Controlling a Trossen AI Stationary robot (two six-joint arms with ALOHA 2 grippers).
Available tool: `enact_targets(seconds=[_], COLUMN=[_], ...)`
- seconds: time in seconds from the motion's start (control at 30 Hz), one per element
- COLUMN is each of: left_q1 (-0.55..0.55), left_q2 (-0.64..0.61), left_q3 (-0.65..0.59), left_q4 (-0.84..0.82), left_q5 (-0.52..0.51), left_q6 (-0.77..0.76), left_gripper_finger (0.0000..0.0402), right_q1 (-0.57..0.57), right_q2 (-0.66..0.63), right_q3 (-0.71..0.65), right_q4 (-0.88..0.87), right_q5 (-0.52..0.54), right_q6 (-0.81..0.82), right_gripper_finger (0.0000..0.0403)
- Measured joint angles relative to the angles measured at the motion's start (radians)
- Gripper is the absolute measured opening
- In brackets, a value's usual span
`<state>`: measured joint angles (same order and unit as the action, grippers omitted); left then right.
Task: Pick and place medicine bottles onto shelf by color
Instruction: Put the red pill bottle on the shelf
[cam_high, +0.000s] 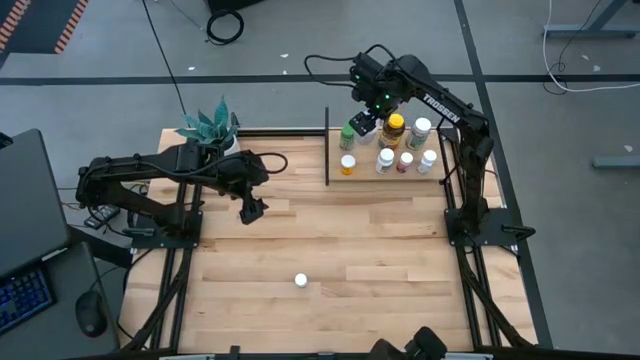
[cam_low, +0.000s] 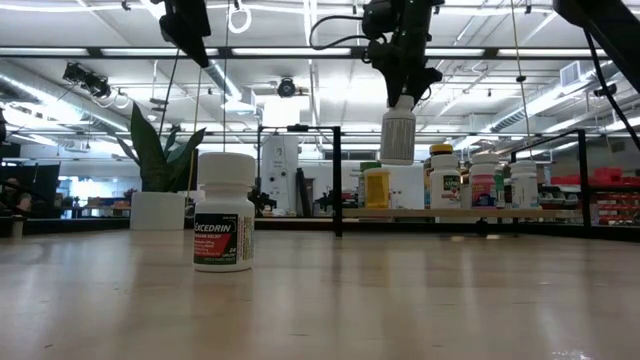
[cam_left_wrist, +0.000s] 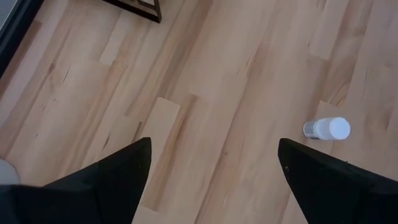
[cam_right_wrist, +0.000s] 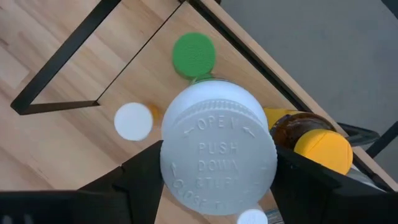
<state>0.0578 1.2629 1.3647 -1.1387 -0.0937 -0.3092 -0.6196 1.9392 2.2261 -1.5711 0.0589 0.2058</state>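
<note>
One white bottle (cam_right_wrist: 217, 158) hangs clenched in my right gripper (cam_high: 365, 122) over the shelf (cam_high: 334, 178) for sorting, while my left gripper (cam_high: 250, 210) idles released above the desk (cam_high: 380, 250).

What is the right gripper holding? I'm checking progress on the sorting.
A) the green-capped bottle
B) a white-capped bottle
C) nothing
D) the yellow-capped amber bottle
B: the right gripper is clamped on a white-capped bottle above the shelf, while the green-capped bottle and the yellow-capped amber bottle stand free.
</note>
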Motion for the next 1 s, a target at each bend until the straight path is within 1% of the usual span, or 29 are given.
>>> enact_targets(seconds=[0.4, 0.87, 1.0], left_q1=[0.0, 0.0, 0.0], left_q2=[0.0, 0.0, 0.0], left_q3=[0.0, 0.0, 0.0], left_q4=[0.014, 0.014, 0.014], left_q5=[0.0, 0.0, 0.0], left_q6=[-0.001, -0.001, 0.002], left_gripper_finger=[0.0355, 0.0355, 0.0355], right_q1=[-0.009, -0.03, -0.031], right_q2=[0.005, 0.006, 0.006], right_q3=[-0.008, -0.159, -0.186], right_q4=[0.002, 0.001, 0.026], right_q5=[0.0, -0.007, -0.007], right_q6=[0.019, -0.021, -0.026], right_gripper_finger=[0.0258, 0.0258, 0.0258])
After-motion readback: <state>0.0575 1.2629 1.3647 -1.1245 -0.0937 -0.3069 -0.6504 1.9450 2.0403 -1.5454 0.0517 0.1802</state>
